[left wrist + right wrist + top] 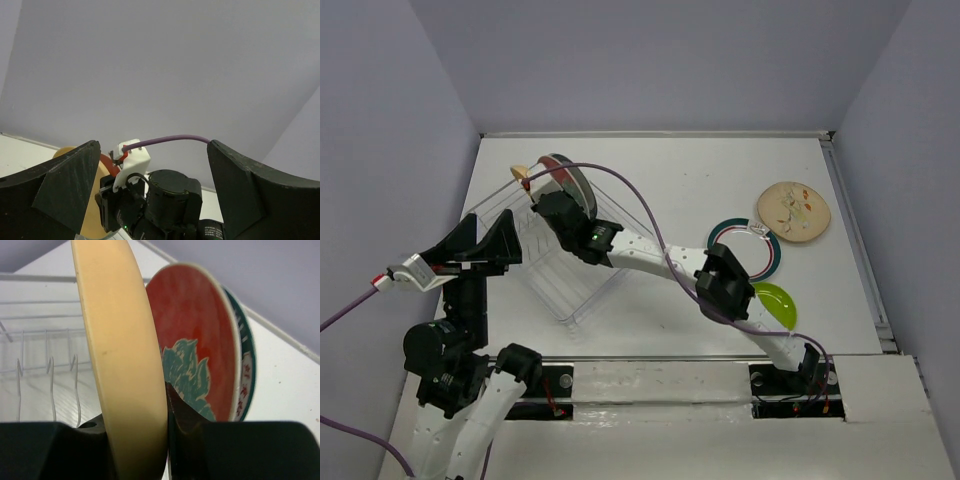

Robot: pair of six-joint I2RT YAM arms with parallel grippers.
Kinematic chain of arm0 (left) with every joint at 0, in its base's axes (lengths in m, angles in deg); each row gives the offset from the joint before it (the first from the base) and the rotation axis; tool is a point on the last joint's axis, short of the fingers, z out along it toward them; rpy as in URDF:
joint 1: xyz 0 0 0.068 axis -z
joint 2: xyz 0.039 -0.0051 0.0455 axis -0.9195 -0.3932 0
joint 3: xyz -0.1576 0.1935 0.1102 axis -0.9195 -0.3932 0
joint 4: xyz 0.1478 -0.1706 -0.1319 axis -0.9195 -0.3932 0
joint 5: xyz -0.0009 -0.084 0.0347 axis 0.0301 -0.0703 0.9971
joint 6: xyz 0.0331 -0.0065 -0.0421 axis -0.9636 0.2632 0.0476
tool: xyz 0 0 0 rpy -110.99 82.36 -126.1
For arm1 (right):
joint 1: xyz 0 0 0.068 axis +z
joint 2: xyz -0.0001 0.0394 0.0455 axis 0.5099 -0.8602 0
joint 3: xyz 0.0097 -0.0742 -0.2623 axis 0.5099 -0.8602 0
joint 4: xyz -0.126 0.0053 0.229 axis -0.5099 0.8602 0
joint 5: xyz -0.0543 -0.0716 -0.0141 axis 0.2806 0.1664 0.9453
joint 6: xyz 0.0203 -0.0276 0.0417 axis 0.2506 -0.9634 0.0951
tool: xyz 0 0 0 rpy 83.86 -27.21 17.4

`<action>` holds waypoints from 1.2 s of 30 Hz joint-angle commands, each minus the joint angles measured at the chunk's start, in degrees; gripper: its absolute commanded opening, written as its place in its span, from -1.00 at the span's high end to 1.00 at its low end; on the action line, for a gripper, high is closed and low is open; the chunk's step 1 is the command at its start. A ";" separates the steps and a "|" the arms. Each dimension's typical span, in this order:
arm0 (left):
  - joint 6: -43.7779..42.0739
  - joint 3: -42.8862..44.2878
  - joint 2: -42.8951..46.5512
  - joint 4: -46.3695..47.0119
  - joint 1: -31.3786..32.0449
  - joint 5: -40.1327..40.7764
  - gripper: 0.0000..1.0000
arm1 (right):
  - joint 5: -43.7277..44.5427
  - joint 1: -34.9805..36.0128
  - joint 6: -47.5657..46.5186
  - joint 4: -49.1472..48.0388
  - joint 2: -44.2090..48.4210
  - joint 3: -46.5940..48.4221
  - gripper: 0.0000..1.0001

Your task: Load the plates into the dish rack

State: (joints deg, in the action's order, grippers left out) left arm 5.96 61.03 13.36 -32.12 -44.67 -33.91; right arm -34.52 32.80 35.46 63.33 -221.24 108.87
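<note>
The white wire dish rack (570,303) stands at the left middle of the table. My right gripper (542,198) reaches over it, shut on the orange-yellow plate (521,172), held on edge; the plate (120,365) fills the gap between the fingers in the right wrist view. Just behind it, the red plate with the teal flower (195,340) and a white plate with a teal rim (247,365) stand upright in the rack. My left gripper (490,238) is open and empty, raised at the rack's left. Beige speckled (793,211), teal-rimmed (745,246) and lime green (777,304) plates lie flat on the right.
The rack's wire prongs (50,375) stand free on the near side of the held plate. The right arm (650,258) stretches across the table's middle, with a purple cable (640,205) looping above it. Grey walls close in the table on three sides.
</note>
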 commanded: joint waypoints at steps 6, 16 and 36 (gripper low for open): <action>-0.54 -0.41 -0.29 3.86 0.33 0.08 -0.98 | 8.23 -1.32 -7.51 -9.20 4.51 0.86 0.86; -0.54 -0.41 -0.55 3.86 0.33 0.08 -0.98 | 5.08 -1.32 -5.49 -8.85 3.37 -1.16 0.86; -0.45 -0.41 -0.11 3.77 0.15 -0.01 -0.98 | 1.21 -1.32 1.72 -3.66 1.61 -0.28 0.86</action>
State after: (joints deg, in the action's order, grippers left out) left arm 5.96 60.71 13.29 -31.94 -44.67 -33.93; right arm -32.29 31.30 33.49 61.02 -220.59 108.41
